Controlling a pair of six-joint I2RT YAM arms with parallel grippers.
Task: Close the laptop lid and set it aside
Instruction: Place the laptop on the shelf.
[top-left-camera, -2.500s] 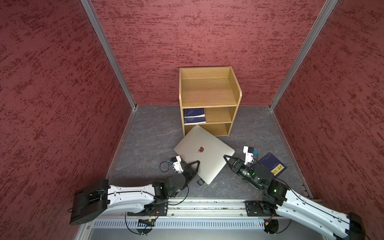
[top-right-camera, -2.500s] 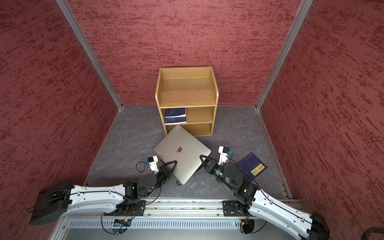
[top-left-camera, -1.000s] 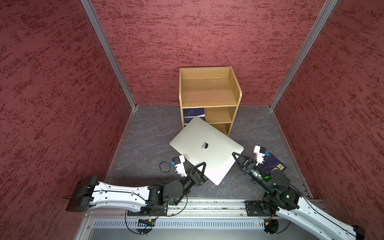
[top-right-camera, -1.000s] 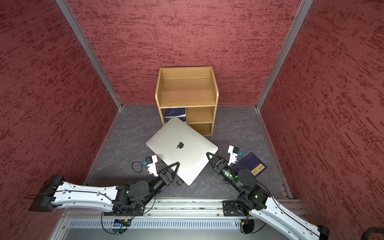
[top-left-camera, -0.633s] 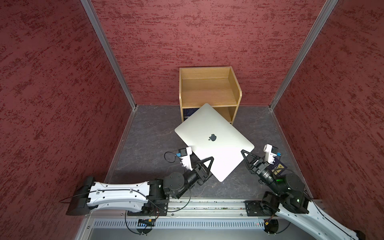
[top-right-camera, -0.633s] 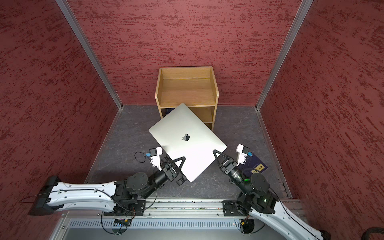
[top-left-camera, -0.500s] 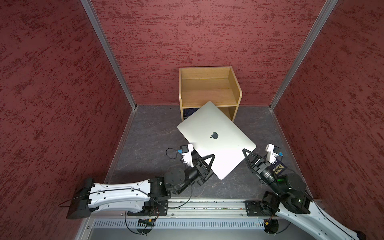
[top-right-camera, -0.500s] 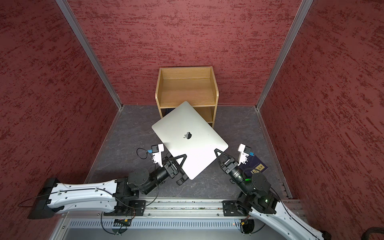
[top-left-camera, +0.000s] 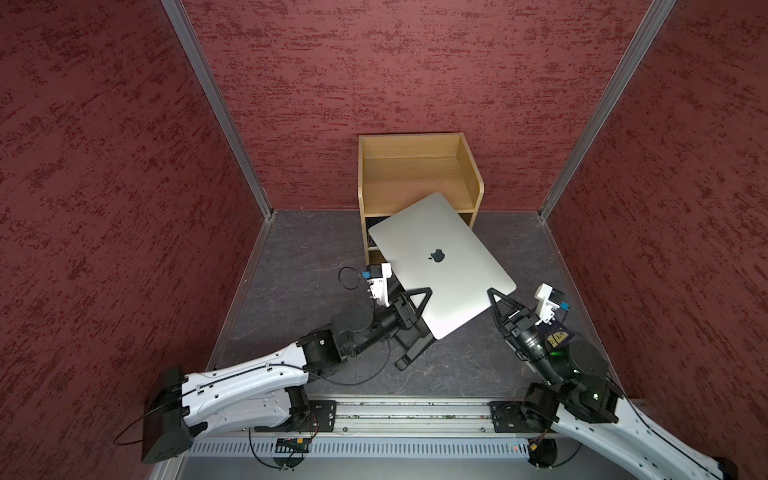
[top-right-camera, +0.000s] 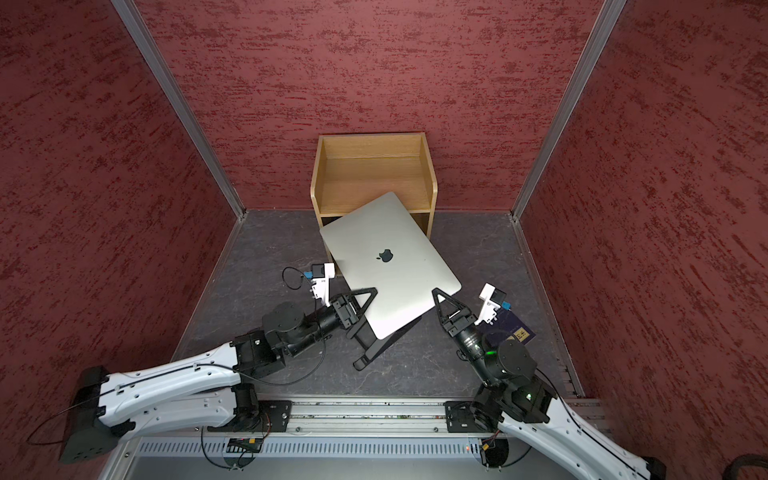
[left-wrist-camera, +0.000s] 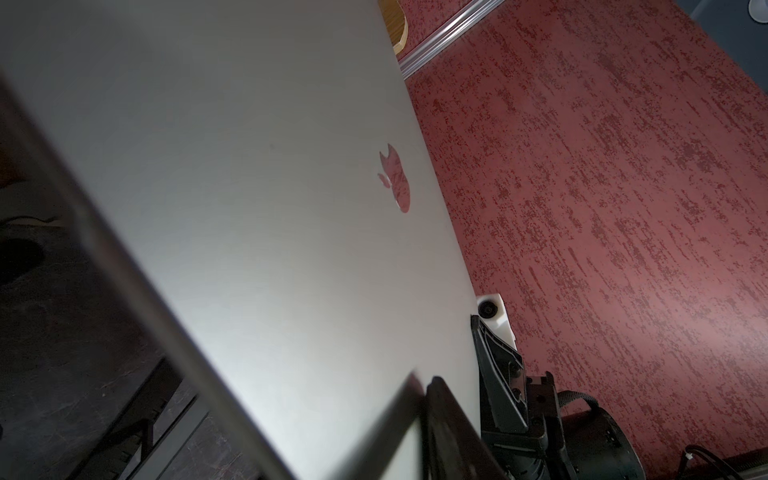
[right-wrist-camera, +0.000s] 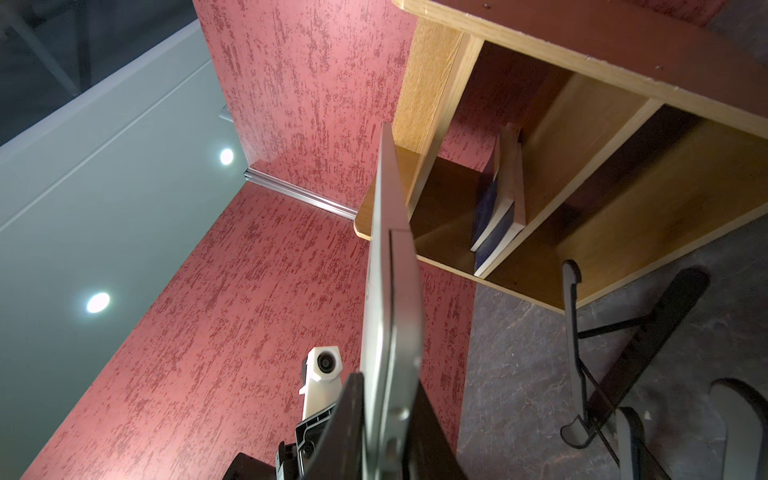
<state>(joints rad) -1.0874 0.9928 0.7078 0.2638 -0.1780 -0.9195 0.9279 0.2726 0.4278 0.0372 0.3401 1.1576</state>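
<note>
two grippers share the load here. the left gripper (top-left-camera: 417, 300) is clamped on the near-left edge of the laptop (top-left-camera: 440, 249), and the right gripper (top-left-camera: 495, 296) is pinched on the near-right edge by the corner. so the laptop hangs between them, off the floor and above the black stand (top-left-camera: 409, 353). the lid (left-wrist-camera: 249, 187) looks fully shut. the right wrist view shows both halves pressed together with just a thin seam. closing seems done imo, and what's left is the carry and set-down.

to do that well, move both arms in sync so the slab doesn't twist or slip out of those narrow fingers. hold it roughly level and get clear of the stand before going sideways. a blue book (top-left-camera: 559, 332) lies on the floor under the right arm, so i wouldn't land there.

further back, the far corner overlaps the wooden shelf (top-left-camera: 415, 174) in both top views. can't tell if it touches, so watch that corner and the books (right-wrist-camera: 496, 224) inside.
</note>
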